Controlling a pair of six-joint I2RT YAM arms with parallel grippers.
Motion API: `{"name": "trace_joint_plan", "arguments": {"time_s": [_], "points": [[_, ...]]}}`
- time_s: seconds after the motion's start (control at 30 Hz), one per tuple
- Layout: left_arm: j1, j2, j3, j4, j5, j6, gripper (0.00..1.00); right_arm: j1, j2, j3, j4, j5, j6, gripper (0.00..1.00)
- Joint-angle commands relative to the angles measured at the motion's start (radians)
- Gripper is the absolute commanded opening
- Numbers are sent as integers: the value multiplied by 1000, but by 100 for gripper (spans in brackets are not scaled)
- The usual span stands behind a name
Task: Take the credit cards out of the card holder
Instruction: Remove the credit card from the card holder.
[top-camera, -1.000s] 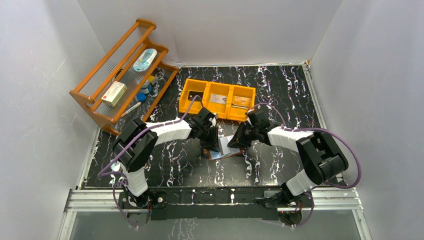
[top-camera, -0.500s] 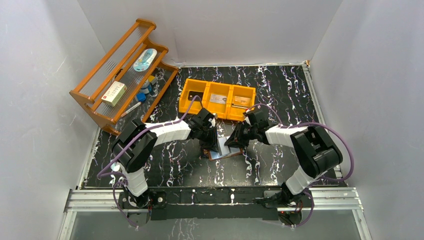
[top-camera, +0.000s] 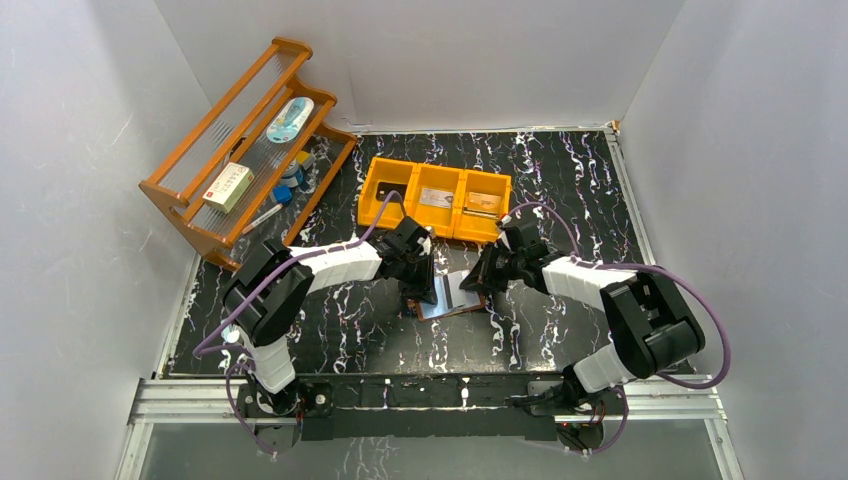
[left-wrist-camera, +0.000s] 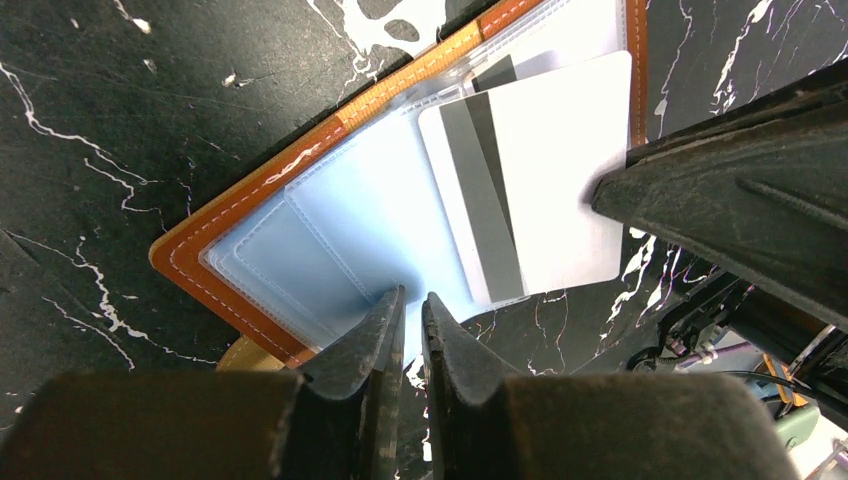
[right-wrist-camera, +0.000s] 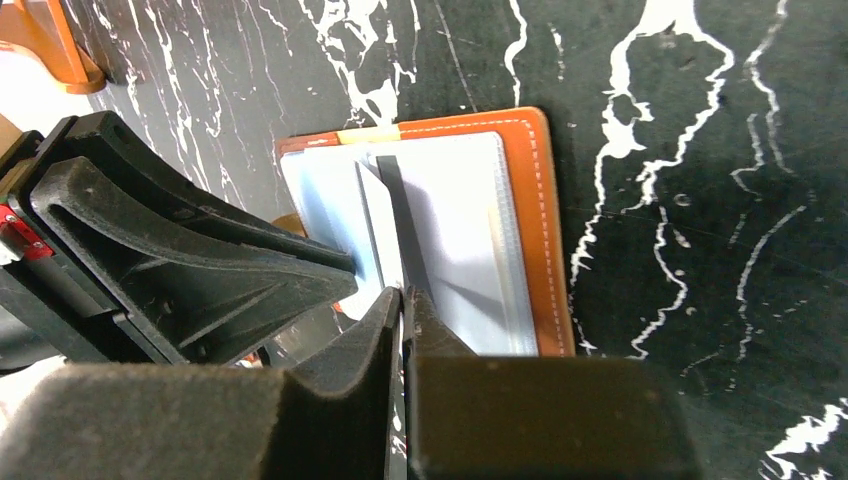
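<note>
The card holder lies open near the middle of the tabletop, toward the near edge from the orange bin.

Left gripper: jaws almost together, pinching the edge of a pale-blue clear pocket leaf.

Right gripper: jaws pressed together on the outer edge of one credit card — silvery-white with a grey stripe. The card sticks partway out of its pocket, over the holder's right half.
</note>
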Motion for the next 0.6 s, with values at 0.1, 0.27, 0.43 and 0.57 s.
{"name": "trace_joint_plan", "arguments": {"time_s": [0.1,0.27,0.43,0.57], "points": [[-4,50,32,-114,-41,45,13,-22,24,-27,55,-118,-20,18],[-4,64,46,-151,-90,47,13,-22,49,-29,131,-145,27,33],[-6,76,29,-158,-99,45,12,-22,77,-37,195,-160,78,33],[-6,64,22,-159,-106,43,12,-23,57,-42,165,-122,65,19]]}}
